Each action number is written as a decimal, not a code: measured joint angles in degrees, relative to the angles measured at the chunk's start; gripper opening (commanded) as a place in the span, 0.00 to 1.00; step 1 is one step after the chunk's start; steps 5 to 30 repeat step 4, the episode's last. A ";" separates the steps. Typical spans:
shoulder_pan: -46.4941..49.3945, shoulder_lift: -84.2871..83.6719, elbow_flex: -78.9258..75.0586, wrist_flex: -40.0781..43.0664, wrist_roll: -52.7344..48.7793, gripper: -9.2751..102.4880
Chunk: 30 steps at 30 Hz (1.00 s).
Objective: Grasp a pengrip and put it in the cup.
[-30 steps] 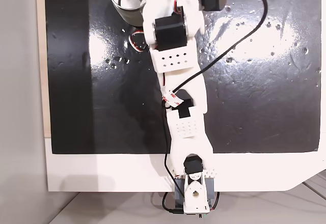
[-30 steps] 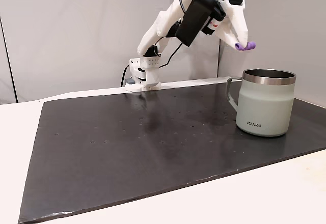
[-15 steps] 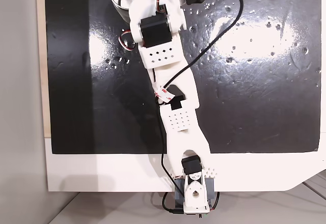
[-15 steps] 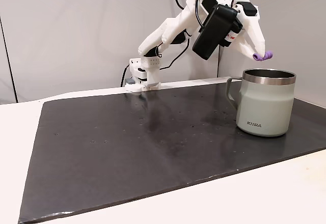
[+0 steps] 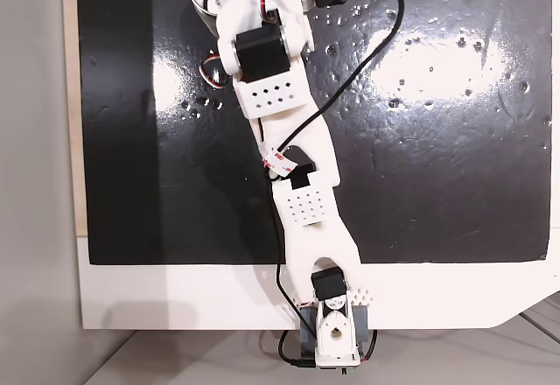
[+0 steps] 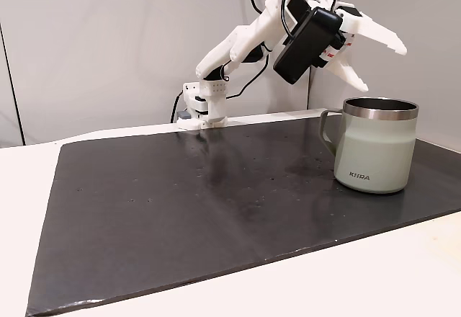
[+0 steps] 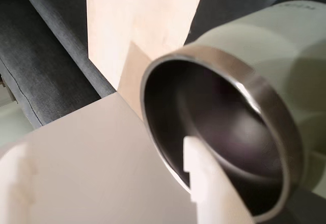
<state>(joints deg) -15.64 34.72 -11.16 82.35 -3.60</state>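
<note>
Release position was reached: white two-finger gripper (image 6: pixel 380 65), jaws spread and empty, hung above pale greenish-grey metal cup (image 6: pixel 376 146) so the pengrip would drop inside.

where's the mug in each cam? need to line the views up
A fixed view, from above: mug at the top edge, left of centre, mostly under the arm, only part of its rim and steel inside showing.
Another fixed view, from the side: mug at right on the black mat, handle facing left.
Wrist view: mug at right, steel inside facing the camera.
Shared landmark in the side and wrist views: the open claw just above the rim.
</note>
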 measured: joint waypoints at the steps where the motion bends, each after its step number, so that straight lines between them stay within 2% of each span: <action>1: 0.00 0.00 0.00 0.00 0.00 0.39; 30: 0.09 0.00 0.00 0.00 0.00 0.38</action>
